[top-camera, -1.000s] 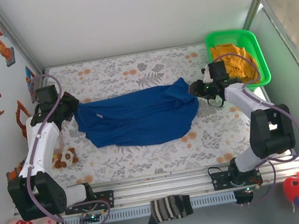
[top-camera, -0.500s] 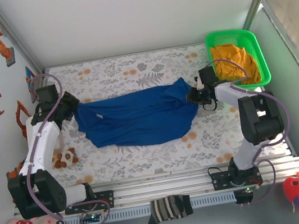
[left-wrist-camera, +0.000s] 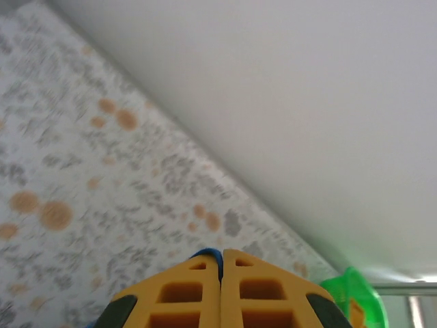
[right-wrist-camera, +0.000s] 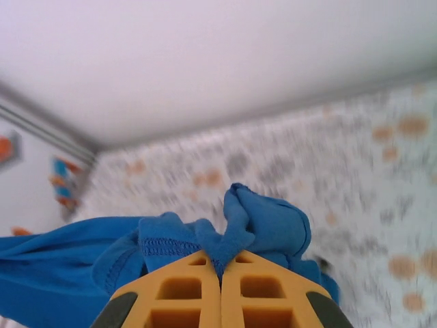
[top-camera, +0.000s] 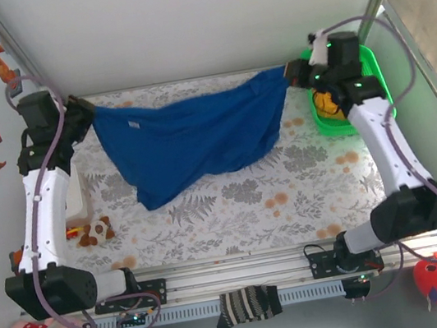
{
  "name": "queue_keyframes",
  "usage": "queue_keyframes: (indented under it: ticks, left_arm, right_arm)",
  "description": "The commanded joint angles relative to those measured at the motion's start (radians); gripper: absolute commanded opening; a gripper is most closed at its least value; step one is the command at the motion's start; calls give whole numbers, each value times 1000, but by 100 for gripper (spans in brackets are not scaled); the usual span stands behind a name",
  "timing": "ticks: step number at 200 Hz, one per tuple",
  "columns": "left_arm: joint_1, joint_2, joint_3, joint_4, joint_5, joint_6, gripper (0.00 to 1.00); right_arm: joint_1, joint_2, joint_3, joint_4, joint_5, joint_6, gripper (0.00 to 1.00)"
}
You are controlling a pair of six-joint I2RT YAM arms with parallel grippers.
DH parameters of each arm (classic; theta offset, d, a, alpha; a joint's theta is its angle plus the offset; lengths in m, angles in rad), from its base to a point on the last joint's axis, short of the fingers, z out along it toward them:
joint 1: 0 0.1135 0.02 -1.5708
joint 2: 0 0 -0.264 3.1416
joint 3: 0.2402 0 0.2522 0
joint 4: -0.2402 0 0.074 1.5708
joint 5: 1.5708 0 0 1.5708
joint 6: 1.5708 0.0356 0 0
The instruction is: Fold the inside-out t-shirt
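The blue t-shirt [top-camera: 190,139] is held stretched in the air above the desk [top-camera: 233,203]. Its upper edge is drawn taut from just beside the green basket [top-camera: 384,88] to the side of the desk farthest from that basket. The right pincer [top-camera: 292,74] is closed on a bunched corner of the cloth, right at the basket's rim. In the right wrist view a wad of blue hem is seen clamped between the yellow fingers. The left pincer [top-camera: 86,117] is closed on the opposite corner, well apart from the basket, and a sliver of blue is pinched between its tips. The rest of the shirt is left hanging, and whether its lowest tip touches the desk cannot be told. The spread is judged to be meant for flattening the garment, so that it can be laid smooth before any fold is made. An orange cloth [top-camera: 325,104] is left lying in the basket.
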Motion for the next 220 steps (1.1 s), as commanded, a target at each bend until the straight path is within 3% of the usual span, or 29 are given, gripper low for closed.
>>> queue_keyframes:
  ticks: [1, 39, 69, 98, 114, 126, 181, 220]
  left_arm:
    - [1, -75, 67, 2, 20, -33, 0]
    - [2, -138, 36, 6, 35, -67, 0]
    - [1, -185, -110, 1, 37, -45, 0]
    - [-1, -226, -345, 32, 41, -27, 0]
    - [-2, -233, -470, 62, 43, -14, 0]
    - [-2, -236, -547, 70, 41, -3, 0]
    - [-2, -254, -684, 94, 31, 27, 0]
    - [-2, -258, -682, 84, 20, 38, 0]
  right_arm:
    - [-20, -93, 93, -66, -23, 43, 0]
    - [-22, -141, 10, -76, -62, 68, 0]
    - [-17, -233, -269, 27, -89, 130, 0]
    - [27, -299, -577, 65, -31, 120, 0]
    - [45, -313, -716, 98, 5, 118, 21]
    - [50, -315, -784, 103, 38, 106, 27]
    - [92, -271, -810, 77, 116, 40, 37]
    - [209, -213, -814, 77, 179, 51, 39]
